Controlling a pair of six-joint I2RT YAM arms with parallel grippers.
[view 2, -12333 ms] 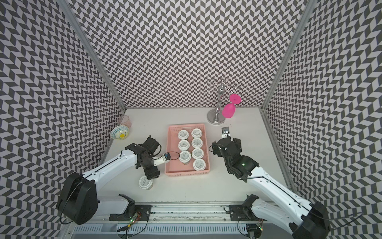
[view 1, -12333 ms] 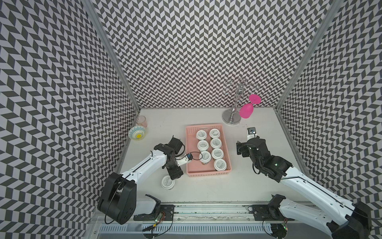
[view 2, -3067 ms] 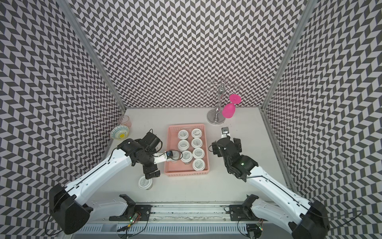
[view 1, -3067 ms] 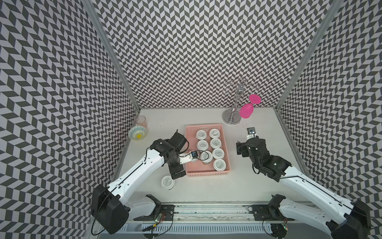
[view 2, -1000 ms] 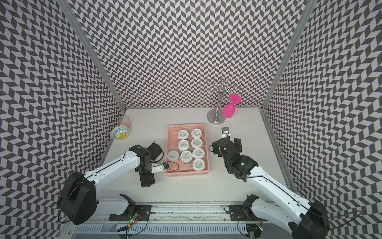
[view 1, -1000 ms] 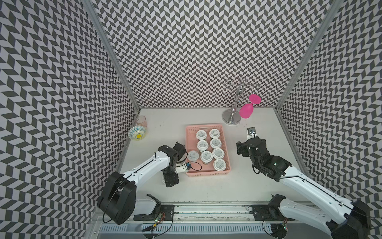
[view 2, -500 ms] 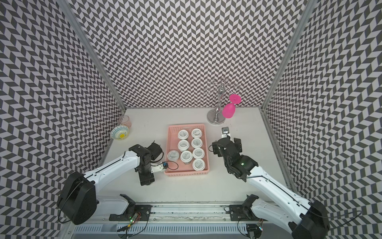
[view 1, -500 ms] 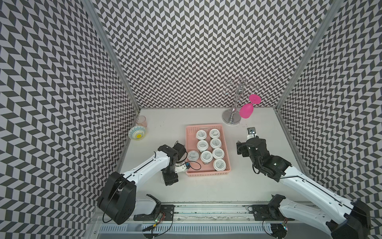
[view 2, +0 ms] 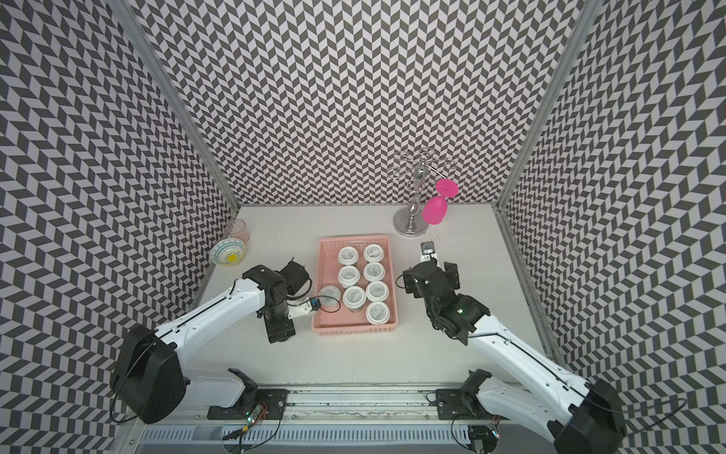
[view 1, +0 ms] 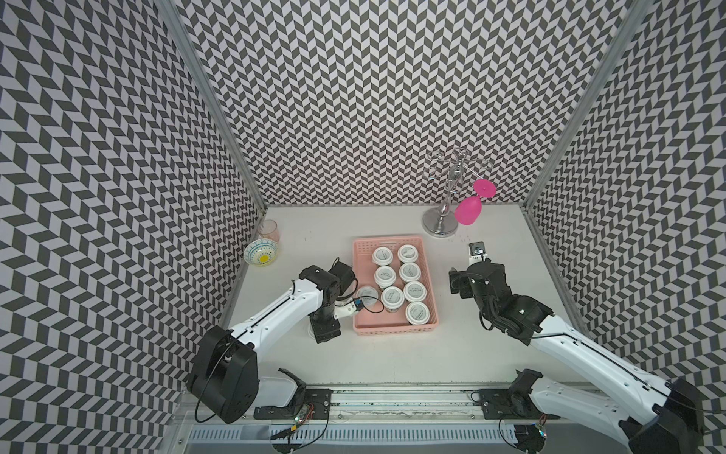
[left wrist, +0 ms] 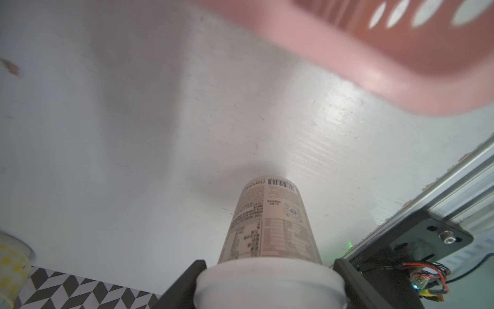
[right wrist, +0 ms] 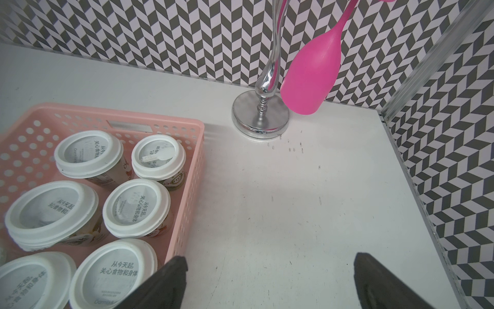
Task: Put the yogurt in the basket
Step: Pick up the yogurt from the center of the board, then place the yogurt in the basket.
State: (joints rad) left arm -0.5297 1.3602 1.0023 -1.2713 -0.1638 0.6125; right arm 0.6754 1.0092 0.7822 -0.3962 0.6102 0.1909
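Yogurt cup (left wrist: 270, 230) is hanging upright just above the tabletop (view 1: 393, 365), just off the near left corner of the basket (view 1: 395, 341). Your left jaws are gripping it at the white lid rim from both sides. Eight more cups (view 1: 409, 271) are sitting inside the basket, seven in two rows and one against its left wall. Your right jaws are hanging wide apart, holding nothing, over bare tabletop just right of the basket.

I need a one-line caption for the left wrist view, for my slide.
Left end effector gripping a yogurt cup at its lid, white table beneath, pink basket corner nearby.
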